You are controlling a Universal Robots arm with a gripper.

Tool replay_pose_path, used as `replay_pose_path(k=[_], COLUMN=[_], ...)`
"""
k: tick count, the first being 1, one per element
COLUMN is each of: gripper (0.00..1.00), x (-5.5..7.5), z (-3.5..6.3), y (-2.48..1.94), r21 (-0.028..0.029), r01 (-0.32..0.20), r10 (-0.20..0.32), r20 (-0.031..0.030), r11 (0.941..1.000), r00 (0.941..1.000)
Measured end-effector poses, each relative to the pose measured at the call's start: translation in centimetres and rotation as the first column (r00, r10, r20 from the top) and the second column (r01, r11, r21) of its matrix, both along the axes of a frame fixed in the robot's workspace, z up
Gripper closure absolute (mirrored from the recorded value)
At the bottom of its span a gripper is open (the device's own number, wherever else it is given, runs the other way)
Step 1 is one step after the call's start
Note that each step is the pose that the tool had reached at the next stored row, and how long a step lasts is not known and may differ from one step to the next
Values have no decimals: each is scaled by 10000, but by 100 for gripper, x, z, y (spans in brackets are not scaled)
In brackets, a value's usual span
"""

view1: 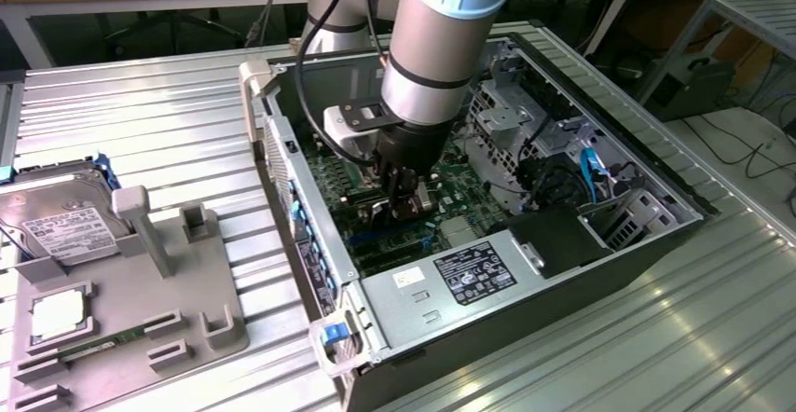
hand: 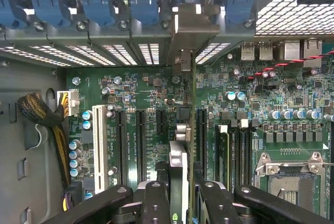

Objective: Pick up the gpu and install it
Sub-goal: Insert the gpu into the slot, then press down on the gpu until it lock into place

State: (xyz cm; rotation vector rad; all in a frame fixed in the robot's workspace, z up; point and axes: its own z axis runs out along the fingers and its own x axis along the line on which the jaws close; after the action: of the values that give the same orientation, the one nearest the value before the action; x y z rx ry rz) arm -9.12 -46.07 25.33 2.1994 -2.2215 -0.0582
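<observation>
Tool (hand: pixel 180 203) clamped on the gpu (hand: pixel 183 130), card held edge-on and upright so its bottom edge lines up over a motherboard (hand: pixel 292 104) slot. Wrist view shows the bracket at the rear slot covers (hand: pixel 130 10). Exterior view shows the open computer case (view1: pixel 498 309) on the counter (view1: pixel 137 123), hard drive (view1: pixel 56 221) well apart.

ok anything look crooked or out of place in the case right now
Nothing stands out. The gpu stands upright on edge in the gripper, in line with the motherboard slots, its bracket at the rear openings.
</observation>
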Motion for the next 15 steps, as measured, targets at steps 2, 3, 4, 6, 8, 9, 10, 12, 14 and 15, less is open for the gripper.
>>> replay_pose_path(k=[2,3,4,6,8,9,10,12,14,15], gripper=[73,73,73,73,73,73,73,73,73,73], x=[0,0,-1,0,0,0,-1,-1,-1,-1], z=[-1,-1,-1,-1,-5,-14,-22,-40,-57,-65], y=[5,5,5,5,6,6,5,4,4,5], r21=[1,0,-1,0,-1,-2,-7,-6,-5,-1], r01=[0,0,1,1,1,1,1,1,2,1], r10=[0,0,-1,-1,-1,-1,-1,-1,-2,-1], r20=[0,0,0,0,-1,-2,-5,-5,-4,-2], r11=[10000,10000,10000,10000,10000,10000,10000,10000,10000,10000], r00=[10000,10000,10000,10000,10000,10000,10000,10000,10000,10000])
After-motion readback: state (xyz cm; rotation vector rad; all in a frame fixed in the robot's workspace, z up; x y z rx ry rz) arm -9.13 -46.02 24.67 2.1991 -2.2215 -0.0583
